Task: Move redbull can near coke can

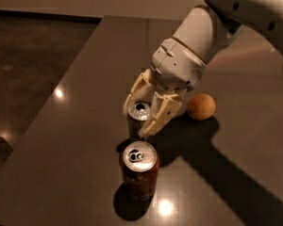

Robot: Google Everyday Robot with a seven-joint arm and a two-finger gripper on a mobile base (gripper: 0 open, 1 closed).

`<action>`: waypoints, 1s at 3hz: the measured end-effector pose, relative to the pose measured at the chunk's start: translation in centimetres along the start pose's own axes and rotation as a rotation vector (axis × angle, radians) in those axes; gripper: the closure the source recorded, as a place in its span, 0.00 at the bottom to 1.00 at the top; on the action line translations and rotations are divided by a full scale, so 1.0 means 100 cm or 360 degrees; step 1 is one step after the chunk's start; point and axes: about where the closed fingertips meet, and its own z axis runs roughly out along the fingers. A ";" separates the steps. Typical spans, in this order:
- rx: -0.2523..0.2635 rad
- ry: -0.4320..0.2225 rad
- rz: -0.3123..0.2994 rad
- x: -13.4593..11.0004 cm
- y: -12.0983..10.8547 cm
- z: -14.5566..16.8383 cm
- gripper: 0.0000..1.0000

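The redbull can (139,113), slim with a silver top, stands upright on the dark table (75,126), just behind the coke can (139,169). The coke can is wider, dark red, with a shiny top and pull tab, and stands near the front edge. A narrow gap separates the two cans. My gripper (137,121) comes down from the upper right, its cream fingers (159,117) on either side of the redbull can, opening. The can's lower part is in shadow.
An orange (201,106) lies on the table to the right of the gripper, close to the wrist. The table's left edge runs diagonally down to the left, with dark floor (28,55) beyond it. The arm's shadow falls across the table to the right.
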 end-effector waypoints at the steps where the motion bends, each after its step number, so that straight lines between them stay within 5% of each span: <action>1: 0.0034 0.0000 -0.0004 -0.002 -0.005 0.000 0.12; 2: 0.0058 0.0000 -0.0009 -0.004 -0.009 0.001 0.00; 3: 0.0059 0.0000 -0.0009 -0.004 -0.009 0.001 0.00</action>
